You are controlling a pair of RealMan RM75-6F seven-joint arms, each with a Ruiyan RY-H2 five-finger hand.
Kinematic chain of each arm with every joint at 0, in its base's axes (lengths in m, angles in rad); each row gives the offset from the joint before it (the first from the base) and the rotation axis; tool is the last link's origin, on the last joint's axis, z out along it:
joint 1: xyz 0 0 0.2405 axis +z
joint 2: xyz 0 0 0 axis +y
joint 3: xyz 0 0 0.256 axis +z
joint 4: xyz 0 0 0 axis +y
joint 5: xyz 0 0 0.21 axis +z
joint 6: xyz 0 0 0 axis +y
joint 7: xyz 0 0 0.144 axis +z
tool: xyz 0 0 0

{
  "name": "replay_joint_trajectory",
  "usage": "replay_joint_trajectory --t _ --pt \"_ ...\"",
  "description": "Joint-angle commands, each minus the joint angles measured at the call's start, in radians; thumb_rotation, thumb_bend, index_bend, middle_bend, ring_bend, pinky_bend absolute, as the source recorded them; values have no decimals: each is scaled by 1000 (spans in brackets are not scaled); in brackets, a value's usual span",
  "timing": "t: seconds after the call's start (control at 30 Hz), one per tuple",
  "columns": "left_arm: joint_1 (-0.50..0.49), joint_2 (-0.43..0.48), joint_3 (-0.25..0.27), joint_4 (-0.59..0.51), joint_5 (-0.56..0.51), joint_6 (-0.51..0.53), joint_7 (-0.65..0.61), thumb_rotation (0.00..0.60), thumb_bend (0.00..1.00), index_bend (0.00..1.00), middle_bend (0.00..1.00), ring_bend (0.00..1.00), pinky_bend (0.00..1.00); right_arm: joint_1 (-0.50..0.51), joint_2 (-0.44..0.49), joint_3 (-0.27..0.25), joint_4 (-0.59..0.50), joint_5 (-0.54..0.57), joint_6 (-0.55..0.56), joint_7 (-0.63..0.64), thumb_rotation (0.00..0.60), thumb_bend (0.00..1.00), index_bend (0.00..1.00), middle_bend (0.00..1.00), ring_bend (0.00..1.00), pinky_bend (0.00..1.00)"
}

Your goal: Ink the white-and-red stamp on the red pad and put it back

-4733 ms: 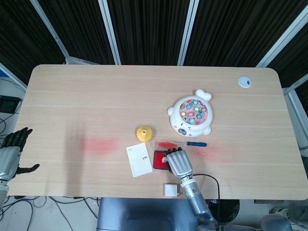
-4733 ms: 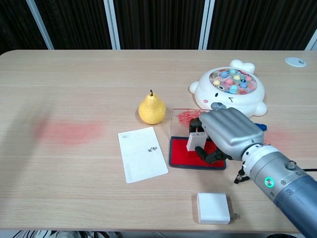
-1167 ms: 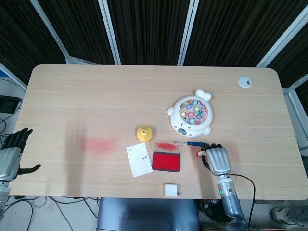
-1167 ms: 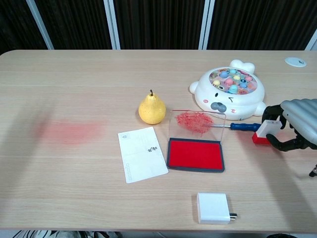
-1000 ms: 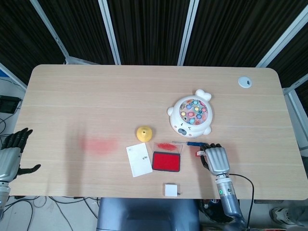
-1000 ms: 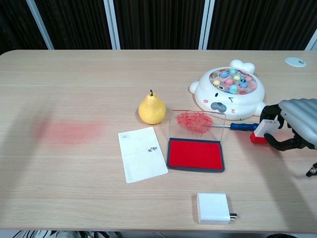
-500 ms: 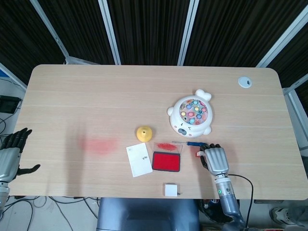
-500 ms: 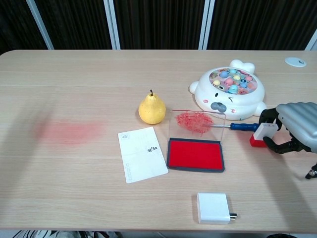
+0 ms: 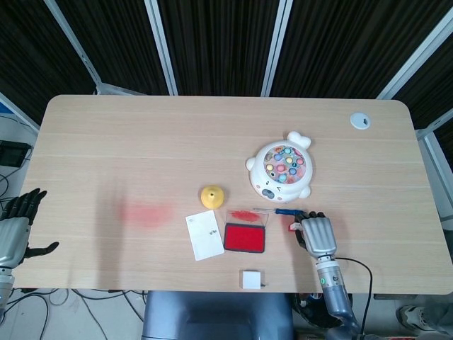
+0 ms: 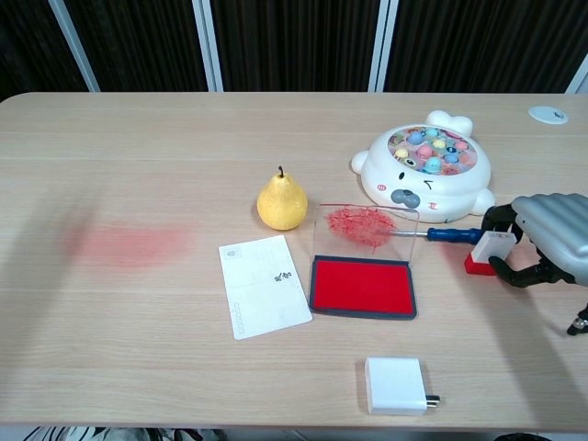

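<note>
The white-and-red stamp stands upright on the table right of the red ink pad, red base down. My right hand curls around it from the right, with fingers behind its white top and the thumb in front, still gripping it. In the head view the stamp peeks out left of the right hand, and the pad lies further left. The pad's clear lid, smeared red, stands open behind it. My left hand hangs off the table's left edge, fingers apart, holding nothing.
A blue-handled screwdriver lies just behind the stamp. A white fishing-game toy sits behind that. A yellow pear, a white card and a white charger surround the pad. A red stain marks the left.
The right hand carried the stamp from the pad to the right. In the last second it barely moved, and the stamp stood upright on the table. The left hand stayed still.
</note>
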Motion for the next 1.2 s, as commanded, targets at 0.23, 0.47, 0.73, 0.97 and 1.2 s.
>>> replay_joint_trajectory --t 0.23,0.47,0.73,0.97,1.2 --pt "0 1 1 -1 -2 -2 3 600 0 0 0 0 0 -3 6 2 -10 13 -11 -17 600 452 657 497 411 409" --pt "1 0 0 -2 -1 0 4 600 0 0 0 0 0 -5 11 3 -20 22 -18 -28 600 435 632 477 401 394" --pt "0 0 0 -2 0 -1 1 600 0 0 0 0 0 -6 14 6 -27 27 -20 -35 600 412 604 456 390 382" --pt "1 1 1 -2 1 0 2 600 0 0 0 0 0 -8 16 7 -32 33 -23 -43 600 393 547 436 384 375" --pt "1 1 1 -2 2 0 2 600 0 0 0 0 0 -7 20 9 -39 35 -24 -48 600 390 456 423 374 364"
